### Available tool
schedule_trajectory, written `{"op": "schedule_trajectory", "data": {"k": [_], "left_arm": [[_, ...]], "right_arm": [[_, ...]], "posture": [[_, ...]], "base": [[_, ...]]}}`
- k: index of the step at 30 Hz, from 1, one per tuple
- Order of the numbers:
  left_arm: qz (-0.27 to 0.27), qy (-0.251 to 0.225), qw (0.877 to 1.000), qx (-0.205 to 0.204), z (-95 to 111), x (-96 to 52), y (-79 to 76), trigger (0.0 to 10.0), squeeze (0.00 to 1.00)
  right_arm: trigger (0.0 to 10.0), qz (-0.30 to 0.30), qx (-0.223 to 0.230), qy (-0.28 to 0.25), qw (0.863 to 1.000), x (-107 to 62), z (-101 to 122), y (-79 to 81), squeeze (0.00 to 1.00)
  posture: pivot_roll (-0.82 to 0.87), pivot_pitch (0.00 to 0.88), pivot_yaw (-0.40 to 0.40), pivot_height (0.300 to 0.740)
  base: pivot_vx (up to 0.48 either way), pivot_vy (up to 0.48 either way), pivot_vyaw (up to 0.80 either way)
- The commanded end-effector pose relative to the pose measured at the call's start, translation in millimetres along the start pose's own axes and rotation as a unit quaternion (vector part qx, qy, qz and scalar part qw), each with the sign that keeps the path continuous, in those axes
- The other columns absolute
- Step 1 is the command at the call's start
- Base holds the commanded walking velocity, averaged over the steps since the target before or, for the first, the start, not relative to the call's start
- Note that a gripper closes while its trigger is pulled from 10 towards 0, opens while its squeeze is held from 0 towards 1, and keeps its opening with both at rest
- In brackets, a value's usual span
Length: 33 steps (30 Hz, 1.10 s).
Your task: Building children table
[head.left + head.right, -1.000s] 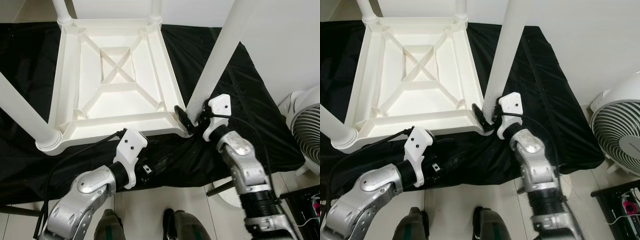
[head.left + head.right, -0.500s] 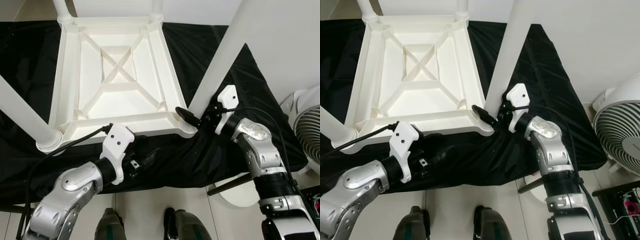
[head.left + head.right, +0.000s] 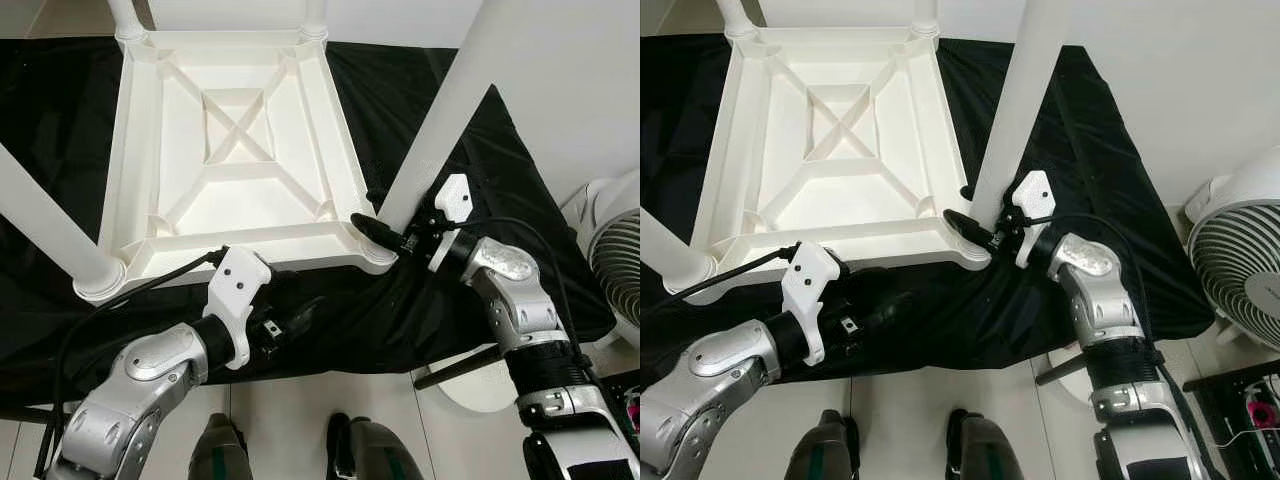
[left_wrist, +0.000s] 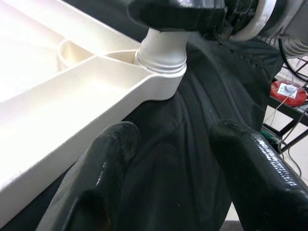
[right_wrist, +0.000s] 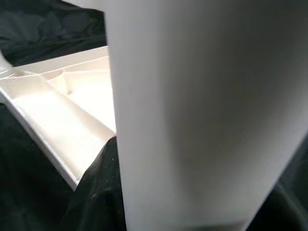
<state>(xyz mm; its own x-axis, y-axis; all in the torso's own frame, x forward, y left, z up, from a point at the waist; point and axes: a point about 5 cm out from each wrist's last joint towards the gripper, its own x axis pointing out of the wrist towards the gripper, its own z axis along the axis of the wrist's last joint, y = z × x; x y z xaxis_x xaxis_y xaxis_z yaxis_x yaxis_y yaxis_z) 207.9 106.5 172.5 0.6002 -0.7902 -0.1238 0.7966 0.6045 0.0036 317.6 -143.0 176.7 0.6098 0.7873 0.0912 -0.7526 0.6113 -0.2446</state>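
Upside down on wrinkled black cloth lies the ribbed white plastic tabletop. My right end effector grips the smooth round leg at the near right corner socket; its top runs out of frame. My left end effector hangs open over the cloth's near edge.

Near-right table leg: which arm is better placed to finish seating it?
Right, probably. The right gripper is already around the base of that leg at its corner socket. The left gripper hangs open over the black cloth, beside the tabletop, holding nothing.
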Motion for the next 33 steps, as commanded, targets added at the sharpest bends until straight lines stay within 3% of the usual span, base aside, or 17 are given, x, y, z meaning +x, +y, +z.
{"op": "schedule_trajectory", "data": {"k": [1,2,4,6,9,10,11,13,19,20,21,22,24,25,31,32,33], "left_arm": [[0.005,0.005,1.0,-0.003,-1,1.2,-2.0,10.0,0.0],[0.005,0.005,1.0,-0.003,-1,1.2,-2.0,10.0,0.0],[0.001,0.003,1.0,-0.003,-2,4.1,-4.9,10.0,0.0],[-0.001,0.002,1.0,-0.004,-3,5.7,-6.4,10.0,0.0],[-0.002,0.0,1.0,-0.006,-3,7.1,-7.7,10.0,0.0],[-0.005,-0.003,1.0,-0.009,-4,8.7,-10.3,10.0,0.0],[-0.008,-0.006,1.0,-0.016,-5,11.0,-15.4,10.0,0.0],[-0.009,-0.007,1.0,-0.018,-5,11.2,-16.7,10.0,0.0],[-0.006,-0.007,1.0,-0.018,-5,11.1,-15.4,10.0,0.0],[-0.007,-0.009,1.0,-0.017,-4,12.2,-14.7,10.0,0.0],[-0.008,-0.01,1.0,-0.015,-3,12.9,-14.1,10.0,0.0],[-0.008,-0.012,1.0,-0.014,-3,13.5,-13.6,10.0,0.0],[-0.008,-0.012,1.0,-0.014,-3,13.5,-13.6,10.0,0.0],[-0.006,-0.014,1.0,-0.015,-2,14.6,-13.8,10.0,0.0],[-0.005,-0.015,1.0,-0.016,-2,15.6,-14.6,10.0,0.0],[-0.004,-0.016,1.0,-0.016,-2,15.9,-14.9,10.0,0.0],[-0.004,-0.017,1.0,-0.016,-2,16.2,-14.9,10.0,0.0]], "right_arm": [[0.0,-0.078,0.006,0.061,0.995,-13.1,-22,-8.2,0.0],[0.0,-0.078,0.006,0.061,0.995,-13.1,-22,-8.2,0.0],[0.0,-0.169,0.02,0.072,0.983,-10.3,-29,2.7,0.0],[0.0,-0.213,0.027,0.078,0.974,-9.2,-31,9.6,0.0],[0.0,-0.245,0.038,0.081,0.965,-8.4,-33,15.7,0.0],[0.0,-0.293,0.048,0.083,0.951,-8.6,-33,20.9,0.0],[0.0,-0.376,0.068,0.078,0.921,-6.5,-30,34.8,0.0],[0.0,-0.394,0.073,0.076,0.913,-5.4,-29,39.7,0.0],[0.0,-0.368,0.105,0.041,0.923,5.5,-24,53.2,0.0],[10.0,-0.359,0.107,0.029,0.927,5.9,-22,51.3,0.0],[10.0,-0.353,0.108,0.02,0.929,5.9,-21,49.8,0.0],[10.0,-0.353,0.112,0.014,0.929,3.9,-20,46.2,0.34],[10.0,-0.353,0.112,0.014,0.929,3.9,-20,46.2,0.34],[10.0,-0.36,0.106,0.017,0.927,-1.2,-18,40.0,1.0],[10.0,-0.35,0.098,0.02,0.932,-3.7,-15,36.9,1.0],[10.0,-0.326,0.102,0.015,0.94,-3.8,-12,37.5,0.0],[10.0,-0.287,0.115,0.007,0.951,-3.7,-10,39.5,0.0]], "posture": [[0.06,0.198,-0.05,0.74],[0.06,0.198,-0.05,0.74],[0.05,0.181,-0.064,0.74],[0.06,0.176,-0.069,0.74],[0.06,0.176,-0.071,0.74],[0.05,0.168,-0.075,0.74],[0.06,0.159,-0.077,0.74],[0.06,0.159,-0.077,0.74],[0.06,0.152,-0.071,0.74],[0.05,0.145,-0.066,0.74],[0.05,0.145,-0.066,0.74],[0.05,0.144,-0.062,0.74],[0.05,0.144,-0.062,0.74],[0.05,0.144,-0.064,0.74],[0.05,0.142,-0.064,0.74],[0.05,0.143,-0.063,0.74],[0.05,0.141,-0.063,0.74]], "base": [[0.0,0.0,0.0],[0.0,0.0,0.0],[0.0,0.0,0.0],[0.0,0.0,0.0],[0.0,0.0,0.0],[0.0,0.0,0.0],[0.0,0.0,0.0],[0.0,0.0,0.0],[0.0,0.0,0.0],[0.0,0.0,0.0],[0.0,0.0,0.0],[0.0,0.0,0.0],[0.0,0.0,0.0],[0.0,0.0,0.0],[0.0,0.0,0.0],[0.0,0.0,0.0],[0.0,0.0,0.0]]}}
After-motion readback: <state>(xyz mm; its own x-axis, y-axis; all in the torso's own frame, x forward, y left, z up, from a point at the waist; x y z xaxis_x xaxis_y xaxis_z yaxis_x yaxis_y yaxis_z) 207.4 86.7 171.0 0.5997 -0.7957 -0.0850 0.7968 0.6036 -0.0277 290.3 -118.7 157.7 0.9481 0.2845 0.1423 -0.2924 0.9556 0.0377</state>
